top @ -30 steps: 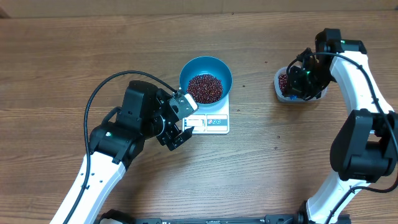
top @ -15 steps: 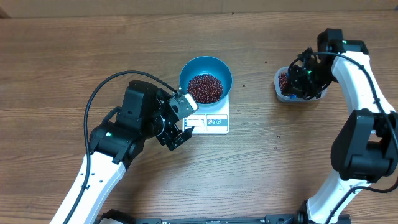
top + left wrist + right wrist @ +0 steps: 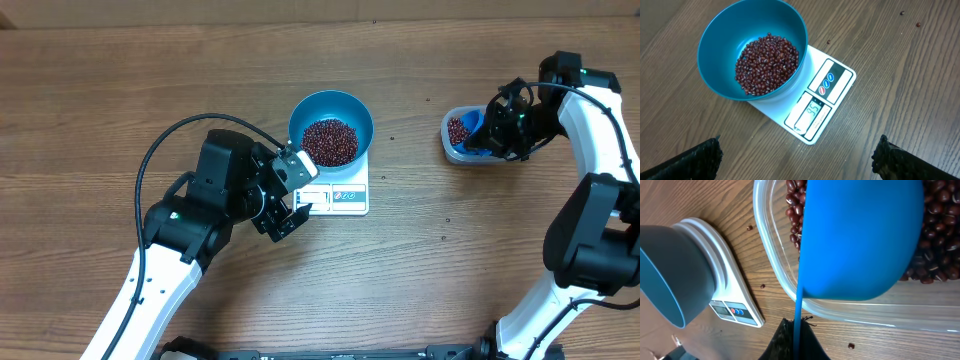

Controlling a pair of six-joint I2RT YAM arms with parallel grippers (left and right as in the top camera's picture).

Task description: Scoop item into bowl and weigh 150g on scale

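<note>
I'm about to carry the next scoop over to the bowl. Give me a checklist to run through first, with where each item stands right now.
1. The bowl is seated on the scale: ok.
2. The right gripper is shut on the handle of the scoop: ok.
3. The scoop is loaded: cannot tell. Only its underside shows, over the beans in the tub.
4. The left gripper is open and off the bowl: ok.
5. The display is readable: ok.
6. The table is free of spills: not ok. A few stray beans lie near the scale.
</note>
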